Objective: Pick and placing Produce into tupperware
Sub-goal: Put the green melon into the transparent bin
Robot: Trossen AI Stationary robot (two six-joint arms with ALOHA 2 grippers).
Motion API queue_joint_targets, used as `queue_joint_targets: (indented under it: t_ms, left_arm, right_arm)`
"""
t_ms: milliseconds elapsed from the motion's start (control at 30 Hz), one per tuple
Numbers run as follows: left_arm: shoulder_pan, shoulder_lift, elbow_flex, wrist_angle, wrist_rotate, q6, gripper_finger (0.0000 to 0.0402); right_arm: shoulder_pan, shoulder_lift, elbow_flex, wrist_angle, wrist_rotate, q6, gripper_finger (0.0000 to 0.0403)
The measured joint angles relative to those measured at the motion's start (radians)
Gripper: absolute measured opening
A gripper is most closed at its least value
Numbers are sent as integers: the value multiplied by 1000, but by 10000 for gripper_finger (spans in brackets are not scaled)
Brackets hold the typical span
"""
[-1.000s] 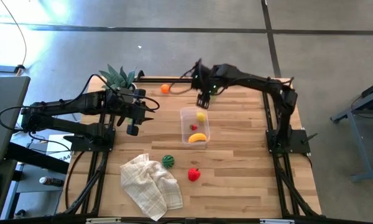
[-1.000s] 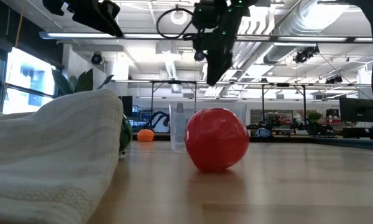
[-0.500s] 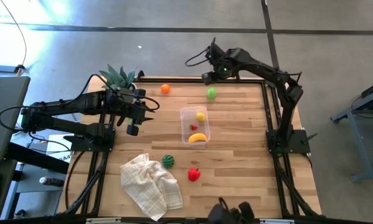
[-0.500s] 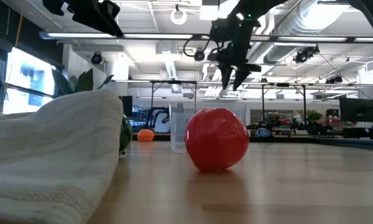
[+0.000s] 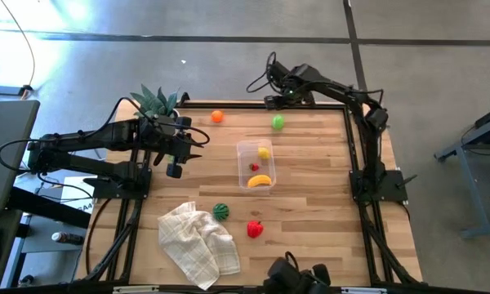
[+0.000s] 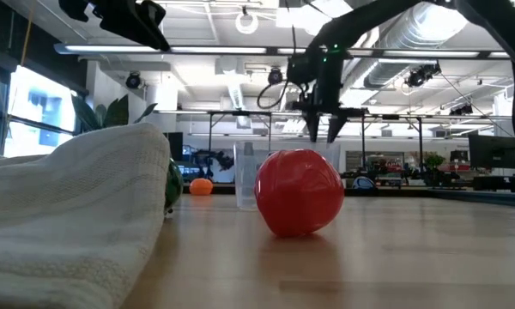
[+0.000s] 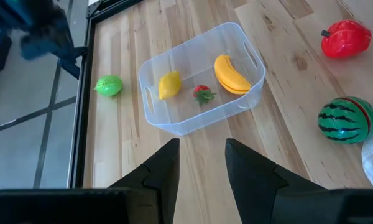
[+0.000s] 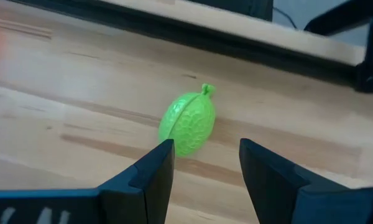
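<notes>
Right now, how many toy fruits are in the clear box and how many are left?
Done: the clear plastic tub holds a yellow banana, a yellow lemon and a small red strawberry. In hand: nothing; the open right gripper points at the green lime. Left: lime, orange ball, striped green melon, red pepper.

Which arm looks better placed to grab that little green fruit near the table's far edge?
The right arm, probably. Its gripper is open and aimed at the green fruit, which lies just ahead of its fingers. The left gripper sits farther off, on the other side of the tupperware.
</notes>
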Motion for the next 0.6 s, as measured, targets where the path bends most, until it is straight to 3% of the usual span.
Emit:
queue_joint_targets:
  t_ms: [367,600]
  left_arm:
    - [0,0,0,0,0,0,117]
    - [0,0,0,0,0,0,117]
  right_arm:
    - [10,98,-1,8,-66,84,210]
    - [8,106,-1,15,-53,167,241]
